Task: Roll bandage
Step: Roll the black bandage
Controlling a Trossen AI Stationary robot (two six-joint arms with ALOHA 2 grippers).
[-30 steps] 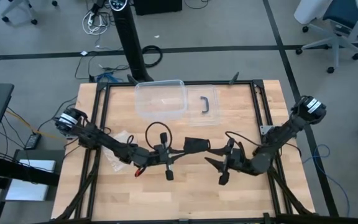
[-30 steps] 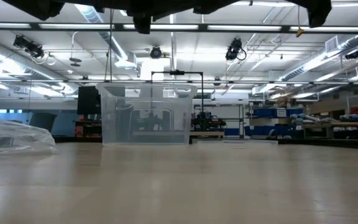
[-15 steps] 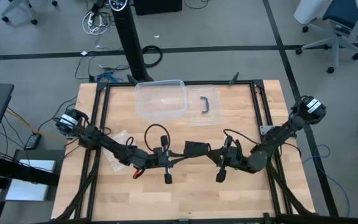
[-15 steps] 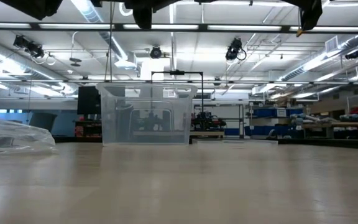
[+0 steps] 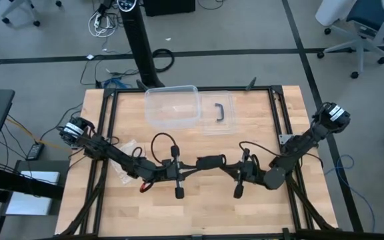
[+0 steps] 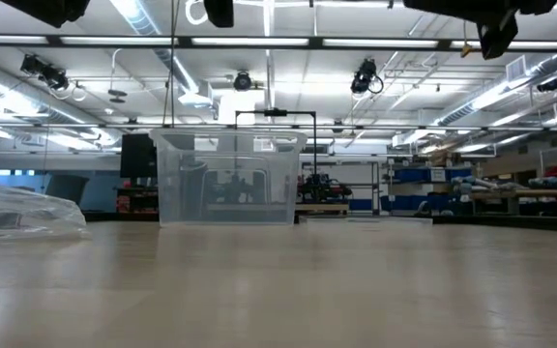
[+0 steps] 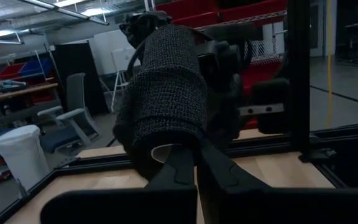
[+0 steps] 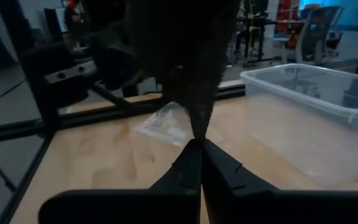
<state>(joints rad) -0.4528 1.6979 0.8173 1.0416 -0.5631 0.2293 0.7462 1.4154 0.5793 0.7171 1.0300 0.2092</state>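
Note:
The bandage is a short black roll, held in the air over the middle of the table between my two grippers. My left gripper comes at it from the table's left and is shut on its left end. My right gripper comes from the right and is shut on its right end. The left wrist view shows the roll as a woven black cylinder just beyond the fingers. In the right wrist view it fills the top as a dark mass. My left gripper pinches the edge of the roll's left end between its two shut fingers, reaching in level from the table's left. The roll stands out beyond the fingertips, clear of the table. My right gripper pinches a narrowed tip of the bandage's right end between its two fingers, level from the table's right. The bandage widens out beyond the fingertips and hangs clear of the table.
A clear plastic box stands at the far middle of the table, its lid with a black handle beside it on the right. A crinkly clear bag lies at the left under the left arm. Bare wood lies along the near edge.
My right gripper has shut on the bandage's right end. The bandage, held all along by my left gripper, has shifted a little toward the near edge and now shows narrower from above.

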